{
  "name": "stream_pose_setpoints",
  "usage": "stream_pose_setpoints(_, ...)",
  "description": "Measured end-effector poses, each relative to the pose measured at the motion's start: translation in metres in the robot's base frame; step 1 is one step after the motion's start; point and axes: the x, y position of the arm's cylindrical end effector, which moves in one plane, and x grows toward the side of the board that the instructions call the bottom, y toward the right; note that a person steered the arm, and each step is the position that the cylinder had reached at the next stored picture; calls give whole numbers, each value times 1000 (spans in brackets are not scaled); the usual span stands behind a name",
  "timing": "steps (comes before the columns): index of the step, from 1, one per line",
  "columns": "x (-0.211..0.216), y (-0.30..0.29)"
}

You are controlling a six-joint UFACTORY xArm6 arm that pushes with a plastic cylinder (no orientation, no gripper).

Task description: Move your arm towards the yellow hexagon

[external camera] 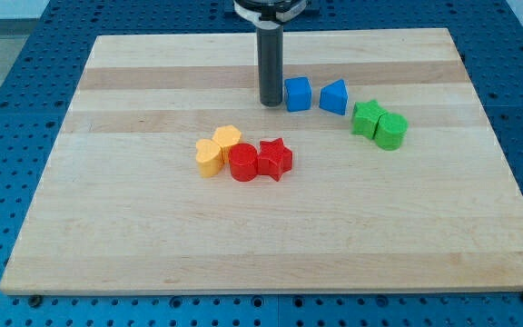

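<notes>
The yellow hexagon (228, 139) sits near the middle of the wooden board, touching a yellow heart (208, 157) at its lower left and a red cylinder (242, 163) at its lower right. A red star (274, 159) sits right of the red cylinder. My tip (271, 104) stands at the view's top centre, up and to the right of the yellow hexagon, with a clear gap between them. It is just left of a blue block (297, 94).
A second blue block (333, 96) lies right of the first. A green star (367, 119) and a green cylinder (390, 131) sit further right. The board (152, 236) rests on a blue perforated table.
</notes>
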Motion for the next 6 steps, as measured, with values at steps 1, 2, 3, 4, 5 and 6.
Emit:
stream_pose_setpoints(1,-24,25)
stream_pose_setpoints(2,-26,26)
stream_pose_setpoints(3,-26,19)
stream_pose_setpoints(4,-26,-23)
stream_pose_setpoints(5,-26,-69)
stream_pose_setpoints(6,-26,-90)
